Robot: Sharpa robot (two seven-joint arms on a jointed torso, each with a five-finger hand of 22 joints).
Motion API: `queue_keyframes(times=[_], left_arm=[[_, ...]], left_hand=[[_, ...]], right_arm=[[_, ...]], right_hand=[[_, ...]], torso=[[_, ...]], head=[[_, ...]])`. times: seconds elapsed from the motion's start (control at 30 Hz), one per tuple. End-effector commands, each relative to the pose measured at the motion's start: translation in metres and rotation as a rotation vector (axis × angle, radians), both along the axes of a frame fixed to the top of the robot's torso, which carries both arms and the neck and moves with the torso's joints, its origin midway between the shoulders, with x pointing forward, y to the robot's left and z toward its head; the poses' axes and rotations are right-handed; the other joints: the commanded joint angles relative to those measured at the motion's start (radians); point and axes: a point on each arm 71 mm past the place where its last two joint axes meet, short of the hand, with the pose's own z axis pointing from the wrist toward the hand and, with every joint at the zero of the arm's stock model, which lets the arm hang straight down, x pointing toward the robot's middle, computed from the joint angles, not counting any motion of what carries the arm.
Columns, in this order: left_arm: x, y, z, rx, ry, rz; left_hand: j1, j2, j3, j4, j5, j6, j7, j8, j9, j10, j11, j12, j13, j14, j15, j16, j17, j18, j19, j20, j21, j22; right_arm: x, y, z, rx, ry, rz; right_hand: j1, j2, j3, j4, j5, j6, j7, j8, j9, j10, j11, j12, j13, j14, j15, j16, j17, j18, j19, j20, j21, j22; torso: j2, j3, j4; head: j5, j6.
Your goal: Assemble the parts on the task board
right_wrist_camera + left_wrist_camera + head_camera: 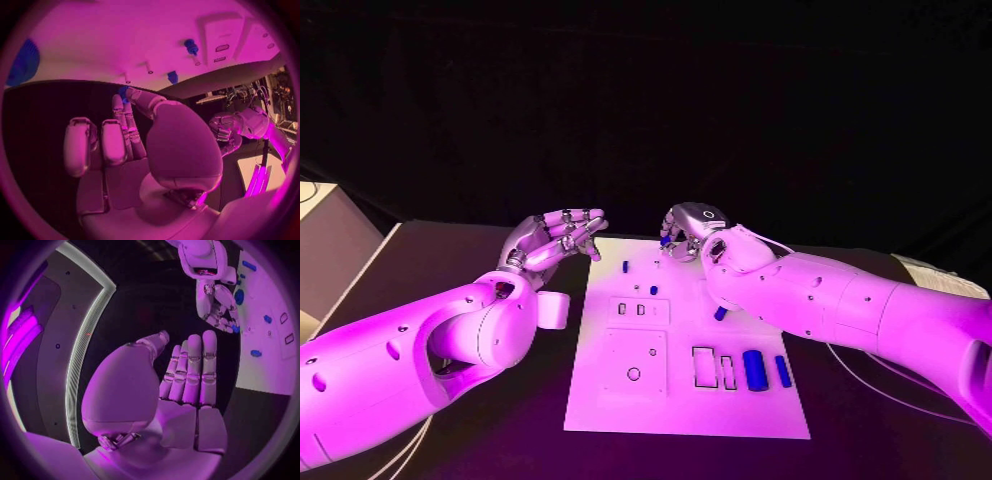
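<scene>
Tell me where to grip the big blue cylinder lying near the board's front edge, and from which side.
Take the big blue cylinder across its middle, coming straight down from above. It lies flat on the task board, long axis running front to back, so fingers should close on its curved left and right flanks. A thinner blue part lies close on one side and a slot on the other, so keep the fingers narrow.

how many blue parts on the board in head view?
6 visible: two small ones standing at the far end, one beside the right arm, two at the near right, one at the right hand's fingers. More may be hidden.
</scene>
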Motion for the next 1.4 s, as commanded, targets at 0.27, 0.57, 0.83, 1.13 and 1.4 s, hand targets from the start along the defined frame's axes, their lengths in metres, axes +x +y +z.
queue_keyframes(times=[0.27, 0.57, 0.83, 1.13, 1.4], left_arm=[[-0.0015, -0.0024, 0.0034, -0.002, -0.014, -0.009], [-0.0015, -0.0018, 0.0043, -0.002, -0.015, -0.008], [-0.0014, -0.0011, 0.0045, -0.002, -0.015, -0.006], [-0.0013, -0.001, 0.0047, -0.002, -0.015, -0.005], [-0.0011, -0.0002, 0.0048, -0.001, -0.015, -0.002]], left_hand=[[-0.009, 0.002, 0.004, -0.002, 0.002, -0.01, 0.0, -0.007, -0.001, -0.007, 0.003, -0.004, -0.001, -0.005, 0.002, 0.005, -0.002, 0.013, -0.005, -0.001, 0.006, 0.001], [-0.009, 0.002, 0.004, -0.002, 0.002, -0.01, 0.0, -0.007, -0.001, -0.007, 0.003, -0.004, -0.001, -0.005, 0.002, 0.005, -0.002, 0.013, -0.005, -0.001, 0.006, 0.001], [-0.009, 0.002, 0.004, -0.002, 0.002, -0.01, 0.0, -0.007, -0.001, -0.007, 0.003, -0.004, -0.001, -0.005, 0.002, 0.005, -0.002, 0.013, -0.005, -0.001, 0.006, 0.001], [-0.009, 0.002, 0.004, -0.004, 0.002, -0.012, 0.001, -0.007, -0.001, -0.01, 0.003, -0.003, -0.001, -0.005, 0.003, 0.007, -0.003, 0.014, -0.007, 0.0, 0.009, 0.003], [-0.009, 0.002, 0.004, -0.005, 0.002, -0.013, 0.001, -0.007, -0.001, -0.011, 0.004, -0.003, -0.001, -0.005, 0.003, 0.007, -0.003, 0.014, -0.007, 0.001, 0.011, 0.004]], right_arm=[[-0.0003, 0.0037, -0.004, -0.021, 0.026, 0.014], [-0.0009, 0.004, -0.0054, -0.028, 0.038, 0.016], [-0.0011, 0.0044, -0.0061, -0.033, 0.045, 0.019], [0.0006, 0.0033, -0.0047, -0.015, 0.031, 0.02], [0.0015, 0.0012, -0.0029, 0.008, 0.008, 0.024]], right_hand=[[0.002, -0.009, 0.0, -0.004, 0.004, -0.006, 0.003, 0.004, 0.002, 0.004, -0.003, 0.001, 0.005, 0.018, -0.001, 0.004, -0.001, -0.013, 0.004, 0.002, -0.001, -0.002], [0.0, -0.01, 0.0, -0.004, 0.004, -0.008, 0.003, 0.003, 0.003, 0.004, -0.003, 0.001, 0.005, 0.017, -0.001, 0.004, -0.002, -0.013, 0.004, 0.003, -0.002, -0.002], [0.0, -0.011, 0.0, -0.004, 0.004, -0.009, 0.003, 0.003, 0.004, 0.003, -0.003, 0.001, 0.005, 0.017, -0.001, 0.004, -0.003, -0.012, 0.003, 0.003, -0.002, -0.003], [-0.039, -0.055, -0.005, 0.011, -0.014, -0.089, 0.03, -0.041, 0.001, -0.092, 0.027, -0.003, -0.018, -0.002, 0.023, -0.019, -0.061, 0.004, -0.04, 0.022, -0.064, -0.086], [-0.014, -0.057, -0.112, 0.025, -0.065, -0.174, 0.026, -0.093, -0.007, -0.229, 0.034, 0.001, -0.022, -0.036, 0.028, -0.092, -0.203, 0.034, -0.102, 0.031, -0.191, -0.237]], torso=[[0.005, -0.0025, 0.0038], [0.005, -0.0026, 0.0013], [0.007, -0.0029, 0.0011], [0.008, -0.004, 0.0006], [0.007, -0.0043, 0.0006]], head=[[0.005, -0.005], [0.007, -0.005], [0.009, -0.003], [0.01, -0.001], [0.01, -0.001]])
